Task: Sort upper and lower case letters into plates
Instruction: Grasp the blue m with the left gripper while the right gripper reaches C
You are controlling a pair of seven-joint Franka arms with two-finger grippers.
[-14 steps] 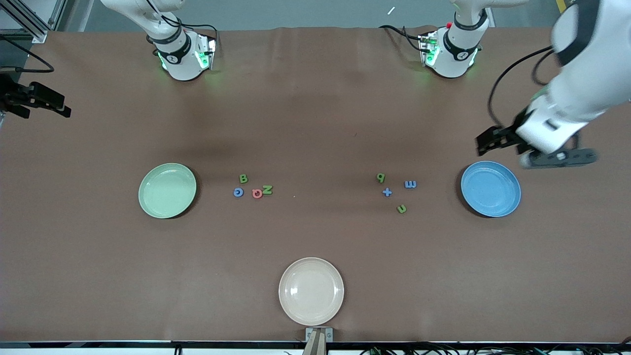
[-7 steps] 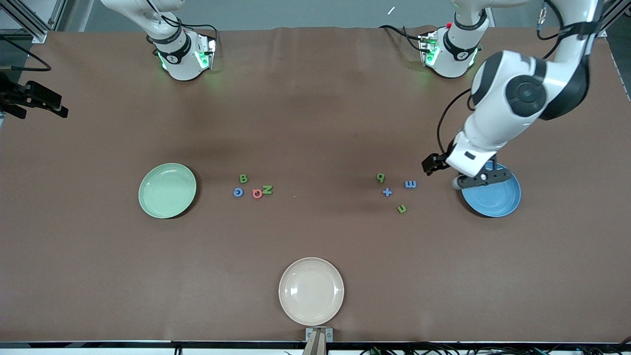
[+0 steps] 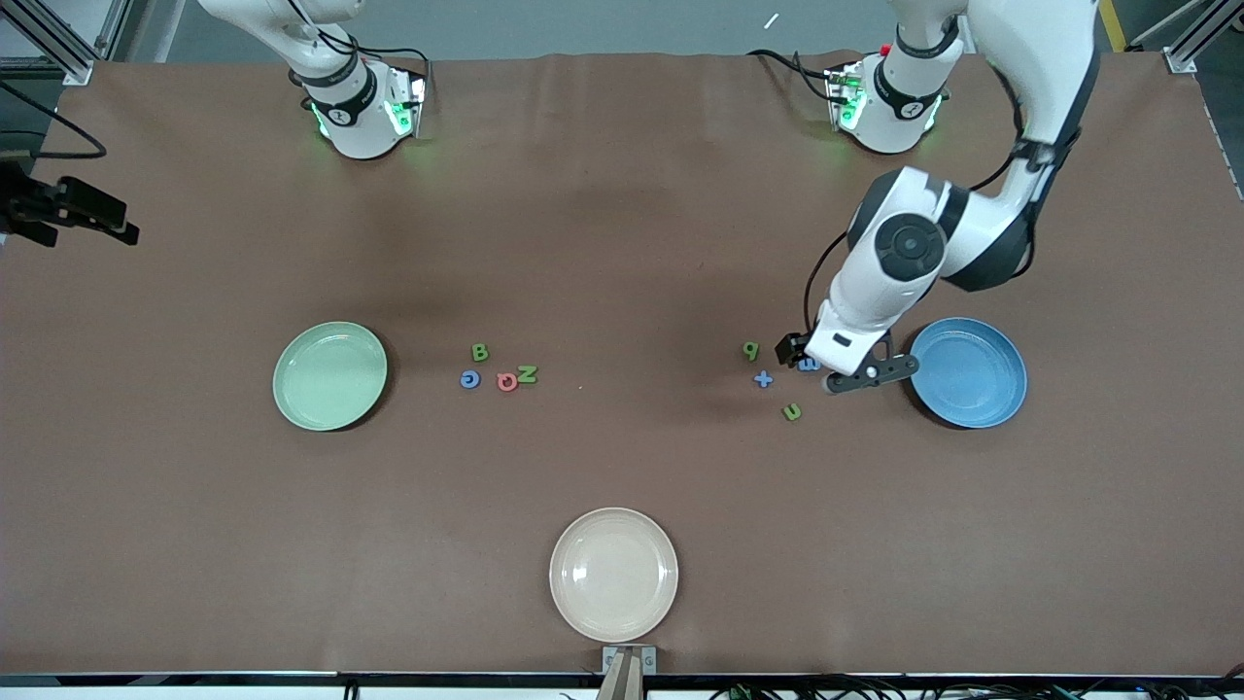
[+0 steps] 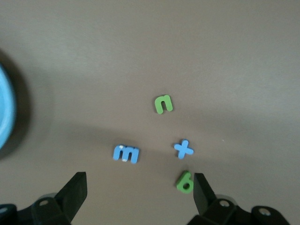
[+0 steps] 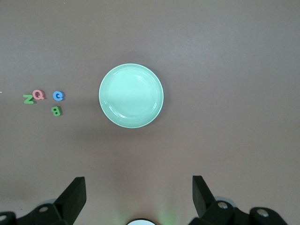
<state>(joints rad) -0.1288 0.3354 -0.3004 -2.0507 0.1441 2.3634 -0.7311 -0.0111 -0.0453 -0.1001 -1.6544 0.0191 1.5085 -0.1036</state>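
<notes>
A pale green plate (image 3: 329, 375) lies toward the right arm's end and a bright blue plate (image 3: 968, 372) toward the left arm's end. Beside the green plate lie a green B (image 3: 479, 352), blue G (image 3: 469, 379), red Q (image 3: 506, 381) and green Z (image 3: 527, 373). Beside the blue plate lie a green b (image 3: 750, 350), blue t (image 3: 764, 379), blue m (image 3: 809, 364) and green n (image 3: 792, 412). My left gripper (image 4: 139, 187) is open and empty over the table next to the m (image 4: 126, 153). My right gripper (image 5: 139, 187) is open and empty, high over the table beside the green plate (image 5: 131, 95).
A cream-beige plate (image 3: 613, 574) lies near the table's front edge, midway along it. The two arm bases stand along the table's back edge. The blue plate's rim (image 4: 4, 108) shows at the edge of the left wrist view.
My left arm has swung in from the table's end, passed over the blue plate and come down over the lower-case letters. The right arm has barely moved.
</notes>
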